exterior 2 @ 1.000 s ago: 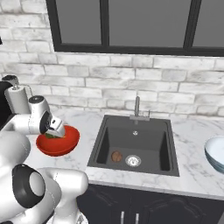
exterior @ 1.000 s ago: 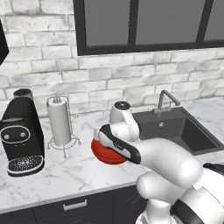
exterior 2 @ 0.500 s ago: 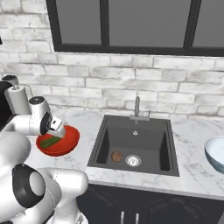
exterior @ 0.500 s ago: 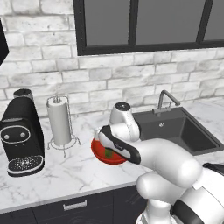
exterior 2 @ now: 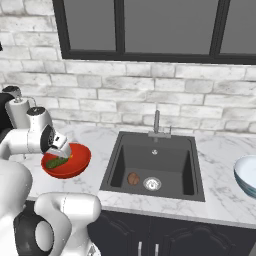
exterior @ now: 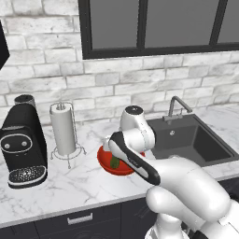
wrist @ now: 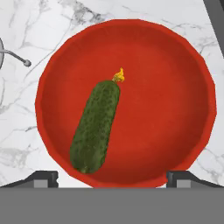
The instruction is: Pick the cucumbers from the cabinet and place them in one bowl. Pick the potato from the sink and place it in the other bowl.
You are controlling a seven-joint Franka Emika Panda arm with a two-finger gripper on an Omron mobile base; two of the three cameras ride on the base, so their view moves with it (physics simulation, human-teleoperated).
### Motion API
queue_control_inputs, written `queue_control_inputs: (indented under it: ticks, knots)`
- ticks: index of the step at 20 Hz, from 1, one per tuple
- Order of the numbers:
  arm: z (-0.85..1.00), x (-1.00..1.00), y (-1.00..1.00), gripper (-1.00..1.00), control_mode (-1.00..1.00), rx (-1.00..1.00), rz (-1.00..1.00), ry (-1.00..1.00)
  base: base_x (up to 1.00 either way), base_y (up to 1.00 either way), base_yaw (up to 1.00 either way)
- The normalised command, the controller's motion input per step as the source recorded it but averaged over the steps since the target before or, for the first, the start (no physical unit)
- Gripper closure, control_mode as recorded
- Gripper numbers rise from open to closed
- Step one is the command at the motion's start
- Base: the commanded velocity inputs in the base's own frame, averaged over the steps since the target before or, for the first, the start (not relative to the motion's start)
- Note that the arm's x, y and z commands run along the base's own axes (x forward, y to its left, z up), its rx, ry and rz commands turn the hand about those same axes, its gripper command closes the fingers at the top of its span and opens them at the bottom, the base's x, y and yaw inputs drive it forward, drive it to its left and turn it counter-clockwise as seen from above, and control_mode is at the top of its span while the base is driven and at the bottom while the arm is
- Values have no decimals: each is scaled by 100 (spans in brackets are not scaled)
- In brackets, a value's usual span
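One cucumber (wrist: pixel 95 127), dark green with a small yellow tip, lies loose in the red bowl (wrist: pixel 175 87) on the marble counter. My gripper (wrist: pixel 112 178) hangs just above the bowl, open, its two fingertips spread wide to either side with nothing between them. From the base views the gripper (exterior 2: pixel 60 151) stands over the red bowl (exterior 2: pixel 75 165) and the cucumber (exterior 2: pixel 56 162), left of the sink (exterior 2: pixel 190 172). The brown potato (exterior 2: pixel 133 178) rests on the sink floor beside the drain. The pale blue bowl (exterior 2: pixel 247 175) sits at the counter's far right. The cabinet is below the counter.
A black coffee machine (exterior: pixel 23 144) and a paper towel holder (exterior: pixel 63 130) stand left of the red bowl (exterior: pixel 105 161). The faucet (exterior 2: pixel 156 122) rises behind the sink. A brick wall and a dark window back the counter.
The gripper has opened over the red bowl, and the cucumber it held has dropped to lie in the bowl. The arm has barely moved.
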Motion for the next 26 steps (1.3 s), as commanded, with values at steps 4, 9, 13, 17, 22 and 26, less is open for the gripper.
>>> queue_control_inputs:
  ticks: [4,9,13,17,22,26]
  knots:
    - [17,-100,-9,-100,-100,0,1,-7,0,0,0]
    - [21,-58,-35,-100,-100,0,6,-2,0,0,0]
    - [41,-13,-61,-100,-100,-1,15,0,0,0,0]
    - [65,-12,-60,-100,-100,0,16,0,0,0,0]
    - [68,-43,-41,-100,-100,1,3,4,0,0,0]
    - [28,-58,-36,-100,-100,2,-1,9,0,0,0]
